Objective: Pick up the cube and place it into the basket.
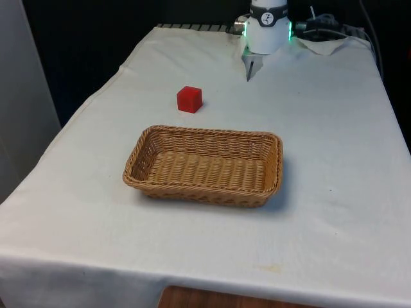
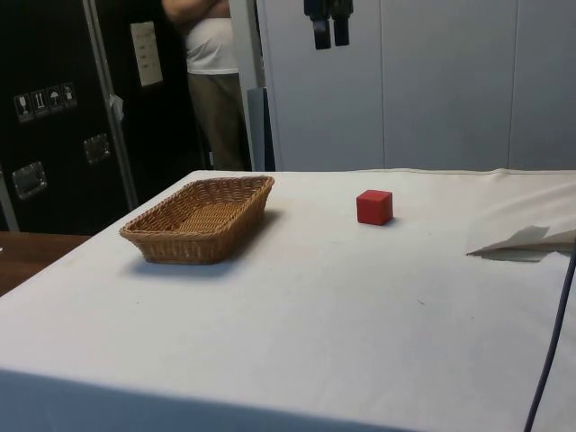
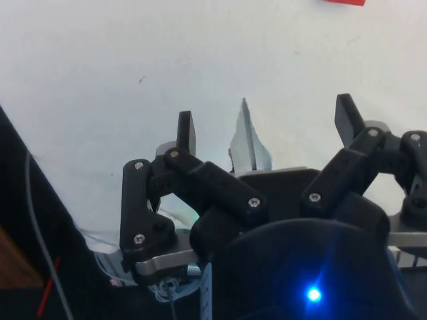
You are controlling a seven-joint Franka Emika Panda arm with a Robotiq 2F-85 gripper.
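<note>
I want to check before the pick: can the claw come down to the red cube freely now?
Probably yes. The red cube sits alone on the cloth, apart from the basket, and the open claw hangs high above the table.

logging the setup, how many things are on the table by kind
cube: 1, red
basket: 1, wicker, nothing in it
total: 2

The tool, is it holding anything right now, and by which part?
Nothing is held. The tool is open, and the red cube sits on the cloth.
</note>
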